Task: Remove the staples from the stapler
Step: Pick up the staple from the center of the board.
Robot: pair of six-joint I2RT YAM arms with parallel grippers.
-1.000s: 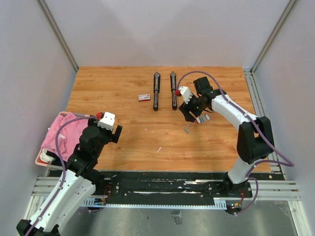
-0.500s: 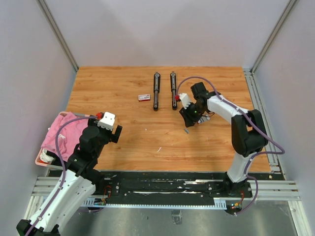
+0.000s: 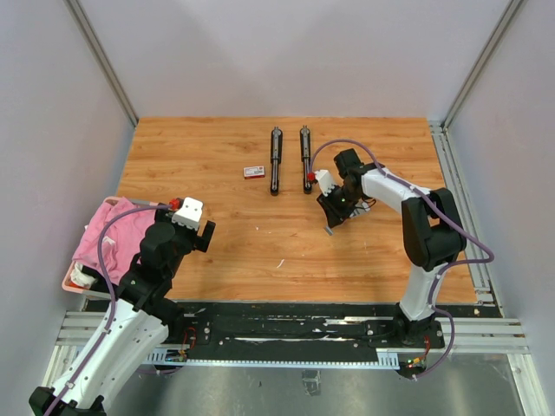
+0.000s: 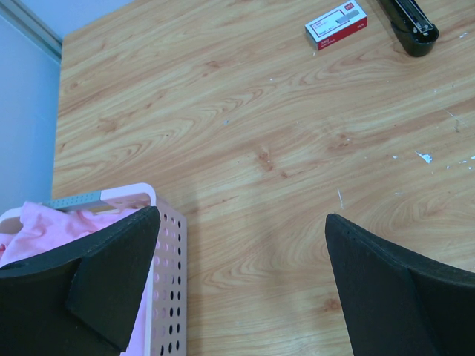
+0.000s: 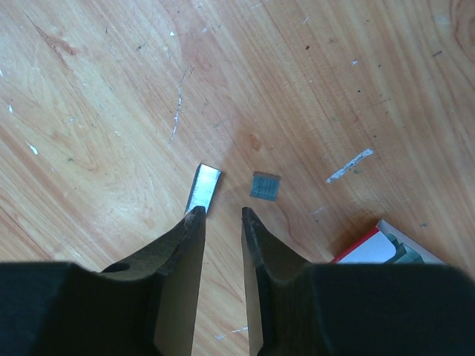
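Two black staplers point(image 3: 275, 160) point(image 3: 305, 159) lie side by side at the back of the table. One stapler's end point(image 4: 412, 22) shows in the left wrist view. A silvery strip of staples point(image 5: 202, 188) and a smaller square bit of staples point(image 5: 265, 185) lie on the wood just ahead of my right gripper point(image 5: 220, 211). Its jaws stand a narrow gap apart with only wood between them, and the left fingertip point(image 5: 194, 215) meets the strip's near end. From above, the right gripper point(image 3: 332, 219) hangs low over the strip point(image 3: 329, 230). My left gripper point(image 4: 241, 215) is wide open and empty.
A small red-and-white box point(image 3: 253, 172) lies left of the staplers. Another red-and-white box point(image 5: 386, 248) lies just right of my right gripper. A pink basket point(image 4: 169, 282) with pink cloth point(image 3: 117, 230) stands at the table's left front edge. Small white flecks dot the wood.
My right gripper has dropped lower and shifted toward the front over the staple strip, and its jaws have narrowed a lot. The left arm has not moved.
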